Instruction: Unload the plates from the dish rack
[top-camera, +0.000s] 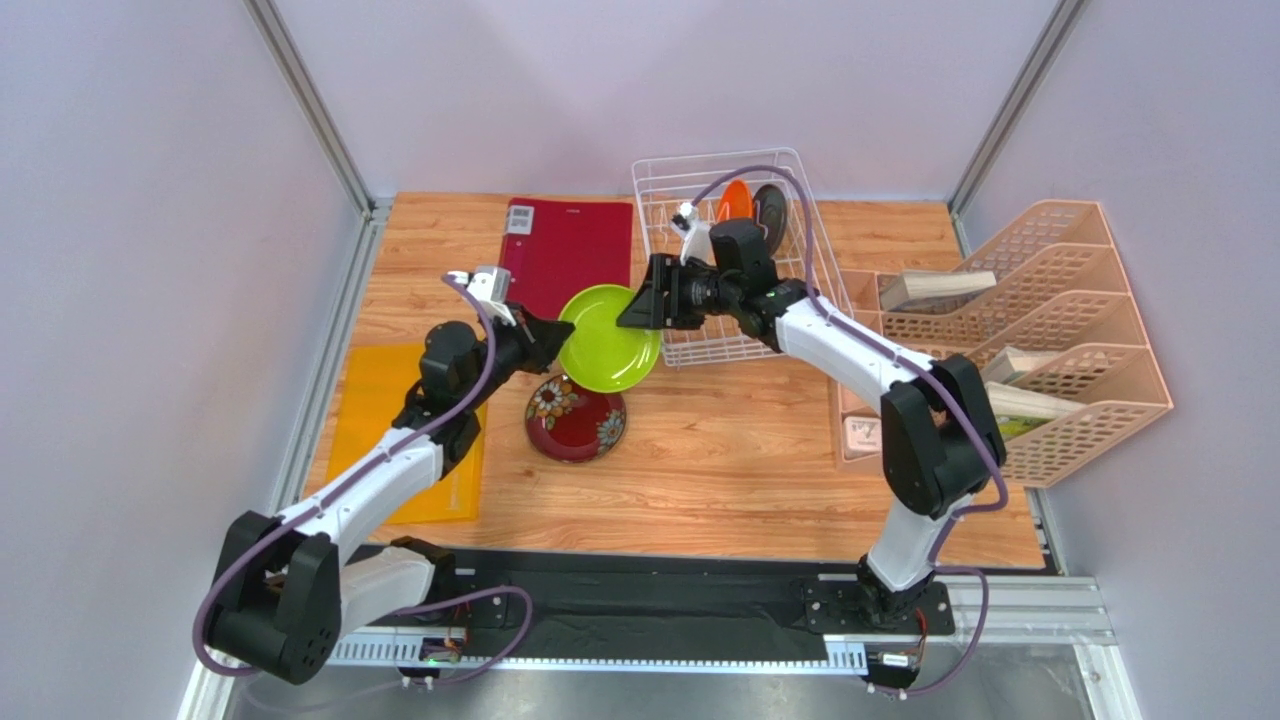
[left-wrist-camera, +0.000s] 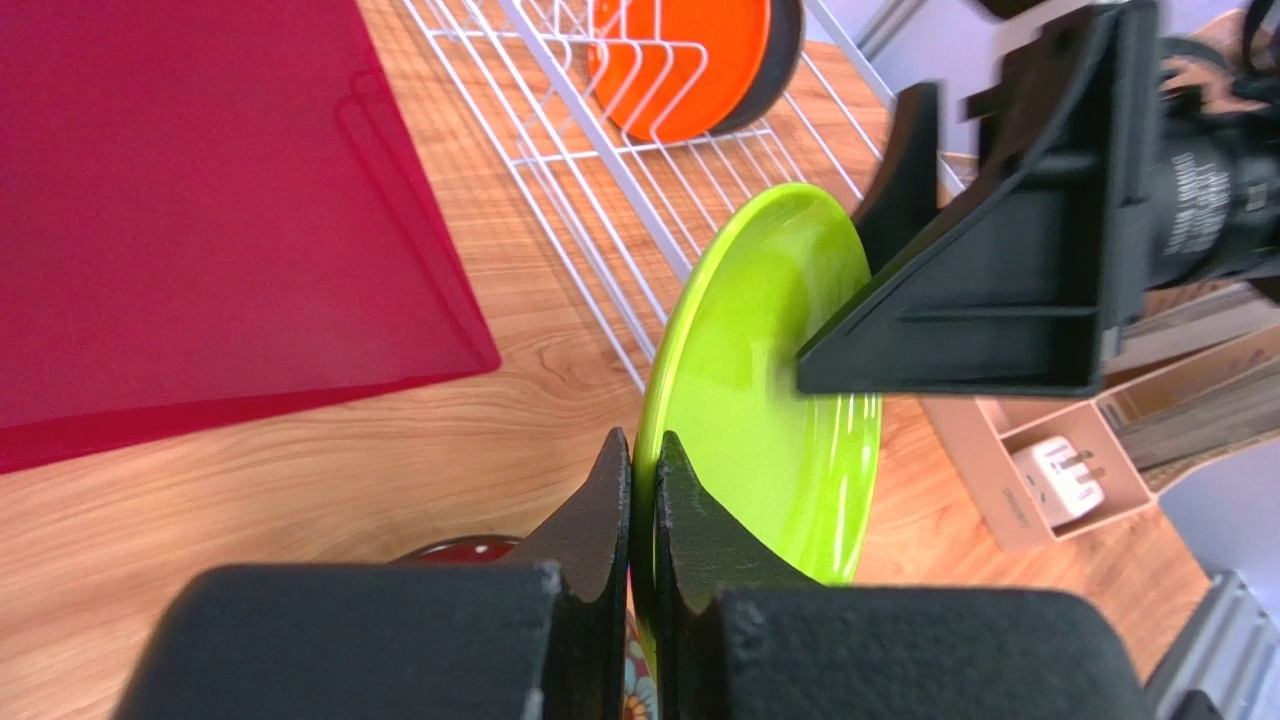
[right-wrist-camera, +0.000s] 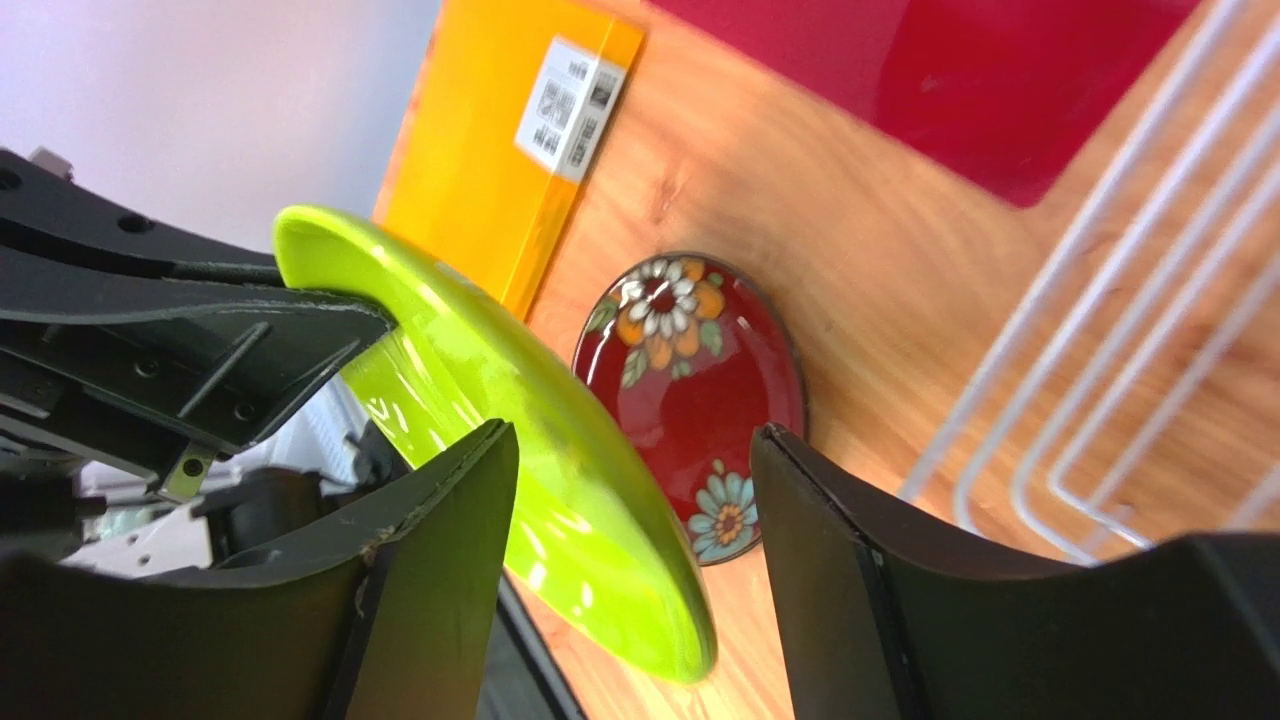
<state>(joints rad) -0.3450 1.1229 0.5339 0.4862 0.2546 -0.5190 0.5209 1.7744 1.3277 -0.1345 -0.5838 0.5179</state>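
The lime green plate (top-camera: 609, 338) hangs tilted above the table, between the two arms. My left gripper (top-camera: 549, 342) is shut on its near rim (left-wrist-camera: 642, 450). My right gripper (top-camera: 639, 296) stands open, its jaws straddling the plate's opposite edge (right-wrist-camera: 631, 450) with a gap on the right side. Flat on the wood just below lies the dark red flowered plate (top-camera: 576, 416) (right-wrist-camera: 691, 375). The white wire dish rack (top-camera: 661, 180) stands at the back; the orange plate (top-camera: 735, 200) (left-wrist-camera: 676, 60) and a dark plate (top-camera: 769, 210) stand upright in its far end.
A dark red mat (top-camera: 568, 248) lies left of the rack and a yellow folder (top-camera: 383, 405) by the left wall. Peach lattice file trays (top-camera: 1052, 330) holding books fill the right side. A small box with a white charger (left-wrist-camera: 1059, 477) sits beside them.
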